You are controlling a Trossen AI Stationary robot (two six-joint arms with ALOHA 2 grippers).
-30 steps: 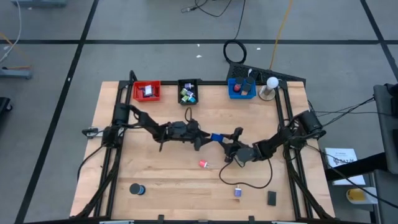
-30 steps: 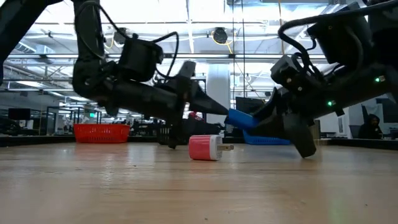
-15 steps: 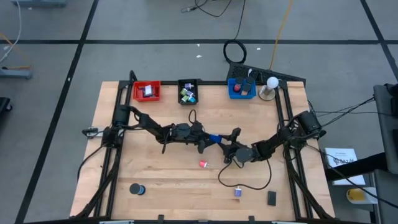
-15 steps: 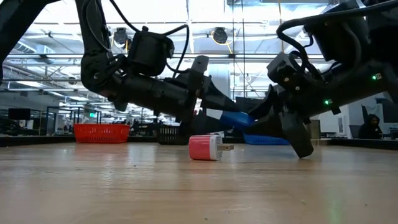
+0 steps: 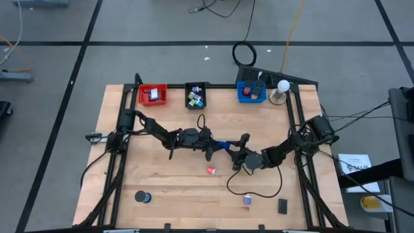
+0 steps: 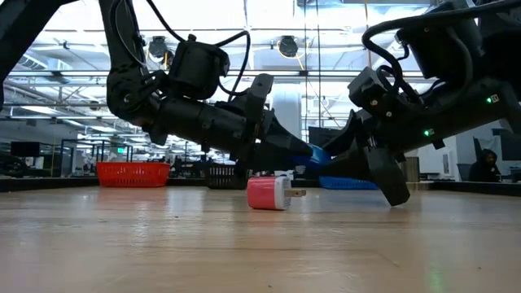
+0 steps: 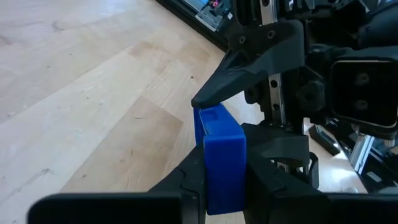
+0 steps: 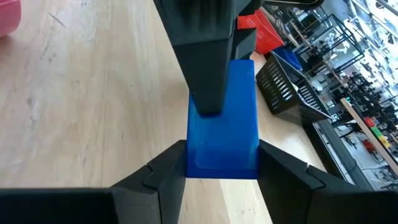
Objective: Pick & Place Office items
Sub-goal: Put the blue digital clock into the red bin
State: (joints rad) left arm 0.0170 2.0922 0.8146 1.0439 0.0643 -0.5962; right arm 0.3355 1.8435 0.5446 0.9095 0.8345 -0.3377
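Blue block [image 7: 221, 155] rigid, light, smooth-sided; pinched at both ends by left gripper [image 5: 218, 145] and right gripper [image 5: 234, 150]; best held across flat faces.

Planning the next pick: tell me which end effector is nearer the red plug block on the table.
Left. The left end effector is just beyond the red plug block; the right end effector sits slightly farther away. Both meet at the blue block.
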